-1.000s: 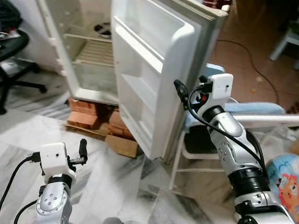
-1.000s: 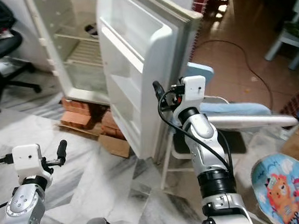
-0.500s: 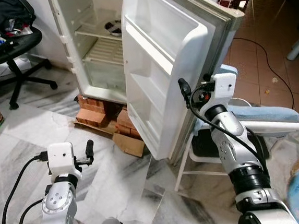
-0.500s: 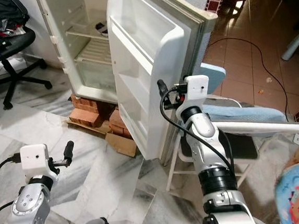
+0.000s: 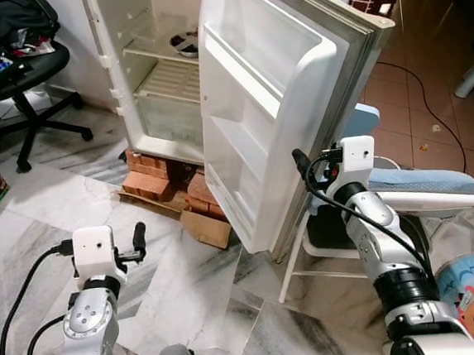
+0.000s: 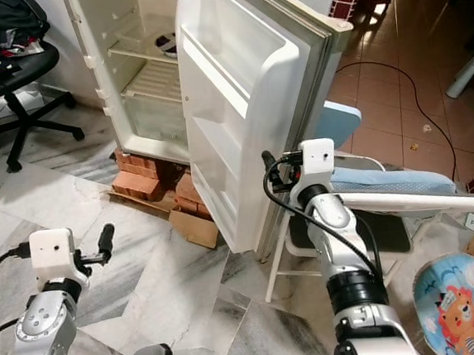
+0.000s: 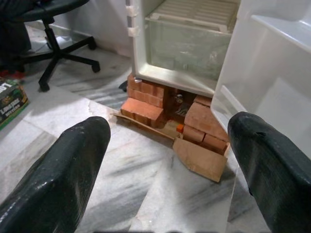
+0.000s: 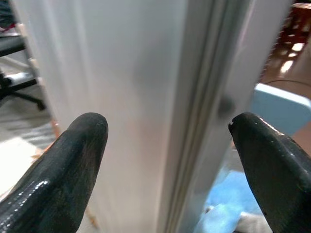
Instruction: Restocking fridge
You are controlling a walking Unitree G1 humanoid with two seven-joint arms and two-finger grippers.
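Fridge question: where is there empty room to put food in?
The fridge door bins look bare, and so does the wire shelf. The shelf above holds a dark item at the back. Below the fridge, bricks crowd the floor.

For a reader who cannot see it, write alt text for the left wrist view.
An open fridge stands raised on red bricks over a marble floor, its door swung wide. The left gripper, jaws apart, frames the scene; an office chair stands nearby.

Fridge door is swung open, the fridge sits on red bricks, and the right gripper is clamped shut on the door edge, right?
Not quite. The fridge door is open and the fridge rests on red bricks, but the right gripper is open: the right wrist view shows its fingers spread apart, facing the door edge.
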